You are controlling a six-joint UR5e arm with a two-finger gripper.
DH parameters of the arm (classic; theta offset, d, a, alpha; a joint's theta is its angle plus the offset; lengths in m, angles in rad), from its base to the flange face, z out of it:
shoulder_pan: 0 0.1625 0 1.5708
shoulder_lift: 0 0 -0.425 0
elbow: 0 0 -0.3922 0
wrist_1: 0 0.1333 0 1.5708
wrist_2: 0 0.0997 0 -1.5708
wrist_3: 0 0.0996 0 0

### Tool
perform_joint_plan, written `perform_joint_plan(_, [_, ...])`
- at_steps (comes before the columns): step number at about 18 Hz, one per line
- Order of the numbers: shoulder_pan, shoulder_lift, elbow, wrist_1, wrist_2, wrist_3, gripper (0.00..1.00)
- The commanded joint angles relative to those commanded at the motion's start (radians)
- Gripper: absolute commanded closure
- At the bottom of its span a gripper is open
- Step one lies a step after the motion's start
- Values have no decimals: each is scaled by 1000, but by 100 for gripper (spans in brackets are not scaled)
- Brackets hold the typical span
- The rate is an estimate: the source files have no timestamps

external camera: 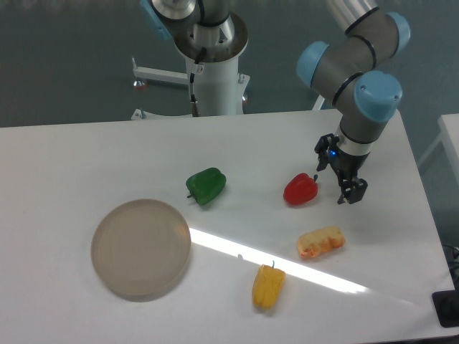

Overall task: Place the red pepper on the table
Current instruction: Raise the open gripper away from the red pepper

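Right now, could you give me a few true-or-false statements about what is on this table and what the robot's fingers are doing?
1. The red pepper lies on the table. True.
2. The gripper grips the red pepper. False: its fingers are open and apart from it, to its right.
3. The green pepper sits on the plate. False: it lies on the table beside the plate.
4. The yellow pepper lies nearer the front edge than the red pepper. True.
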Motion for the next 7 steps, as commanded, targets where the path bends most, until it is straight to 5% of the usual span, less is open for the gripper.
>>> perform_joint_plan(7, [0,-9,41,3,0,-21,0])
